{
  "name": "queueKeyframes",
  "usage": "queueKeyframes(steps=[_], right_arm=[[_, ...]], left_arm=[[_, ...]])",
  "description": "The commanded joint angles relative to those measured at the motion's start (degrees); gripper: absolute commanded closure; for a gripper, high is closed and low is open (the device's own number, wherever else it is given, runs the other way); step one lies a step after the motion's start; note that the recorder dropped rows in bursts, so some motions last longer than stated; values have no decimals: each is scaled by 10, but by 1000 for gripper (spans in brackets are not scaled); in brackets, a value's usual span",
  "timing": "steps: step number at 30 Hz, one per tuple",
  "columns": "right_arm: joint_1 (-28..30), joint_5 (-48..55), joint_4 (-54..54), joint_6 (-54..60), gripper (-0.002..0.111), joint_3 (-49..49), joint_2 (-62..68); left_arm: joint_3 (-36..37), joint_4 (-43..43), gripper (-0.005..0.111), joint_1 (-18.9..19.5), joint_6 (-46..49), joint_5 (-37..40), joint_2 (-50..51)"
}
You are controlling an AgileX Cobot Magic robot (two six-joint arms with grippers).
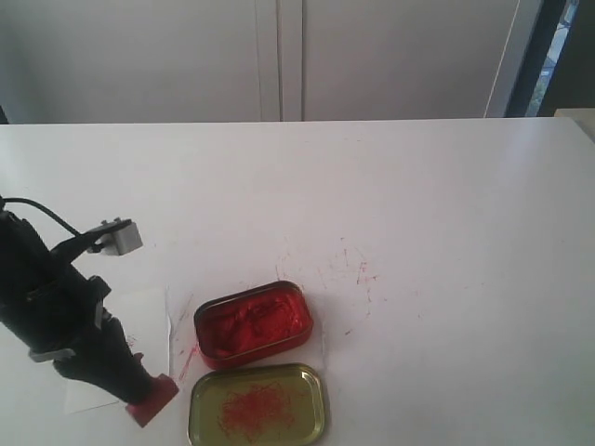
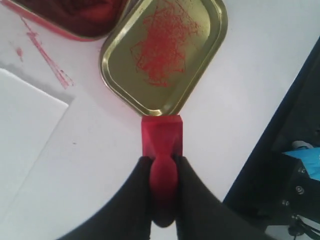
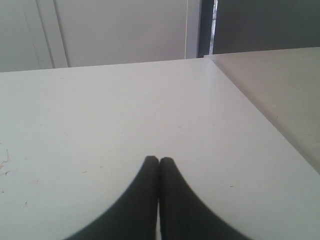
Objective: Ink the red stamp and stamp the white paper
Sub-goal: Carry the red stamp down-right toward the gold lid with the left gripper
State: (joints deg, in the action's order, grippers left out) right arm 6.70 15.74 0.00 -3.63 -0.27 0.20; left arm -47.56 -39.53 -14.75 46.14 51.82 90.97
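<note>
Left gripper [image 2: 162, 162]: its jaws are pinching the narrow knobbed handle of the red stamp [image 2: 161, 134] from both sides, with only a small gap between them.
Red stamp: it is pointing its square base away from the jaws, low at the front left of the counter [image 1: 418, 204], just beside the rim of the gold tray [image 2: 165, 50].
White paper [image 1: 139, 321]: it is lying flat under the left arm, to the left of the ink tin [image 1: 253, 323]. The arm is covering much of it, so I cannot tell if the stamp's base is touching its corner.
Ink tin: it is sitting open, full of red ink, just behind the gold tray.
Gold tray: it is showing a red smear in its middle.
Counter: it is carrying thin red marks to the right of the ink tin.
Right gripper [image 3: 159, 161]: its jaws are pressing together on nothing, over a bare part of the counter.
</note>
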Motion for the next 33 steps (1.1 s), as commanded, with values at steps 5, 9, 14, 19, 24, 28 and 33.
queueKeyframes(steps=[5, 9, 14, 19, 24, 28, 33], right_arm=[[1, -8, 0, 0, 108, 3, -2], [1, -8, 0, 0, 108, 3, -2], [1, -7, 0, 0, 108, 3, -2], [1, -7, 0, 0, 108, 3, -2], [1, -8, 0, 0, 108, 3, -2], [1, -8, 0, 0, 108, 3, -2], [1, -7, 0, 0, 108, 3, -2]], left_arm=[[43, -21, 107, 3, -3, 0, 16], [55, -21, 107, 3, -13, -24, 16], [59, -42, 107, 3, -24, -41, 16], [73, -62, 107, 3, -24, -60, 16], [99, -97, 107, 3, -24, -96, 15], [109, -127, 107, 4, -9, -99, -5], [109, -131, 107, 4, -5, -88, -10]])
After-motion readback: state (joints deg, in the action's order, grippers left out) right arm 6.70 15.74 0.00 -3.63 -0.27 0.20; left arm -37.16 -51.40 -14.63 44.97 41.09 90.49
